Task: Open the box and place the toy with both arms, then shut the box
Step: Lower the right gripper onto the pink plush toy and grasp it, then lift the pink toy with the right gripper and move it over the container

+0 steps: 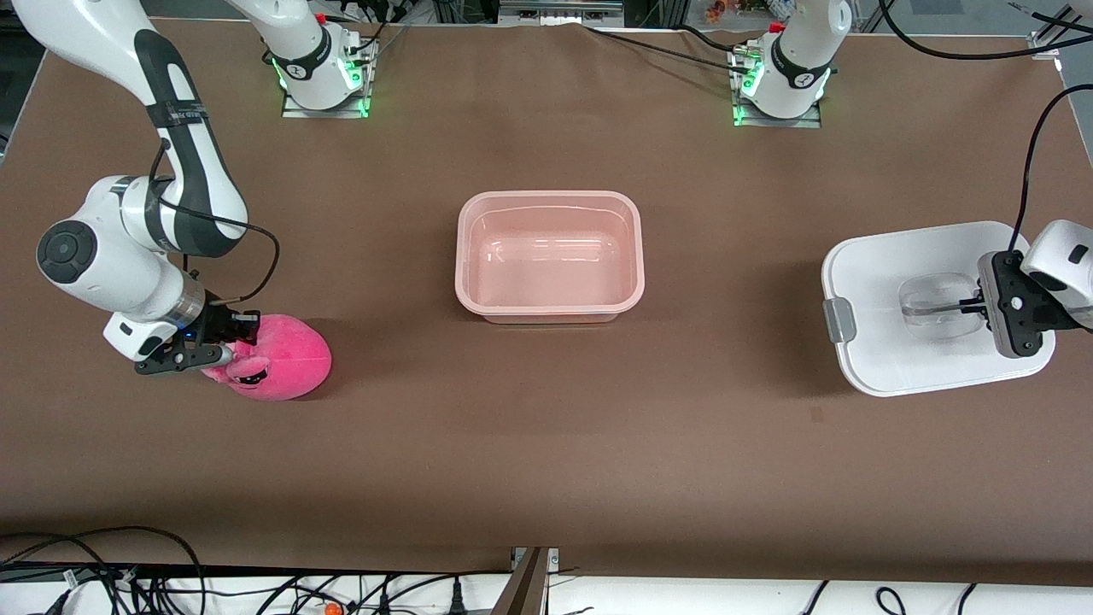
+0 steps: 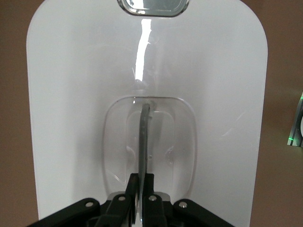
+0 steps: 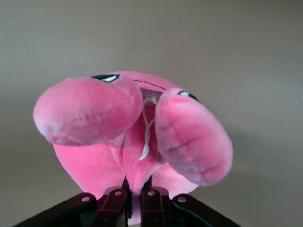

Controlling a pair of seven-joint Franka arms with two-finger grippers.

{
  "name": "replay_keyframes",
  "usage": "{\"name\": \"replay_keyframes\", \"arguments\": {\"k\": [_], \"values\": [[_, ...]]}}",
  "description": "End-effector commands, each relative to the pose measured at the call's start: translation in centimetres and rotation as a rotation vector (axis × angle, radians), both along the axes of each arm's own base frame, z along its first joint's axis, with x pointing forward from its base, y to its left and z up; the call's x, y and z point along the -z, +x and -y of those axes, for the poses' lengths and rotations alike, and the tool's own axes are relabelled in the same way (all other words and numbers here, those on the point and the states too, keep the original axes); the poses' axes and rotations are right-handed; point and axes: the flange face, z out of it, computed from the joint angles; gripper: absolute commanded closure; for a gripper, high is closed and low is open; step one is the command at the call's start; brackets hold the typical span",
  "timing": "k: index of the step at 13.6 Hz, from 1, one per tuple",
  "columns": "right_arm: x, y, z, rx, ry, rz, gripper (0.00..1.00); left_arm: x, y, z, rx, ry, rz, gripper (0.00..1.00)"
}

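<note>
Holding lid (image 1: 905, 265) by its clear handle (image 2: 147, 142), left gripper (image 1: 982, 305) clamped tight, parked flat toward left arm's end so tub (image 1: 550, 256) stays open mid-table; pinching toy (image 1: 286, 359) at its edge, right gripper (image 1: 224, 352) closed on plush fold between two lobes, toy resting on table (image 1: 546, 444) toward right arm's end, nearer camera than tub; likely ready for lift into tub; no brand, label or writing legible; only dark face marks on toy.
</note>
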Motion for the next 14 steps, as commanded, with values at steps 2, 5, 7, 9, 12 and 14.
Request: {"name": "replay_keyframes", "arguments": {"k": [2, 5, 7, 9, 12, 14], "values": [[-4.8, 0.9, -1.0, -0.066, 0.034, -0.101, 1.00, -0.8, 0.1, 0.1, 0.019, 0.022, 0.009, 1.00], [-11.1, 1.6, -5.2, -0.150, 0.053, -0.198, 1.00, -0.8, 0.1, 0.1, 0.021, 0.022, 0.009, 1.00], [-13.3, 1.1, -9.1, -0.222, 0.055, -0.243, 1.00, -0.8, 0.1, 0.2, 0.020, 0.020, 0.007, 1.00], [-15.2, -0.1, -13.9, -0.306, 0.048, -0.277, 1.00, -0.8, 0.1, 0.1, 0.021, 0.021, 0.006, 1.00], [-18.2, -2.4, -22.0, -0.446, 0.023, -0.269, 1.00, -0.8, 0.1, 0.0, 0.019, 0.021, 0.006, 1.00], [-19.5, -4.3, -27.4, -0.553, -0.039, -0.231, 1.00, -0.8, 0.1, 0.0, 0.019, 0.021, 0.006, 1.00]]}}
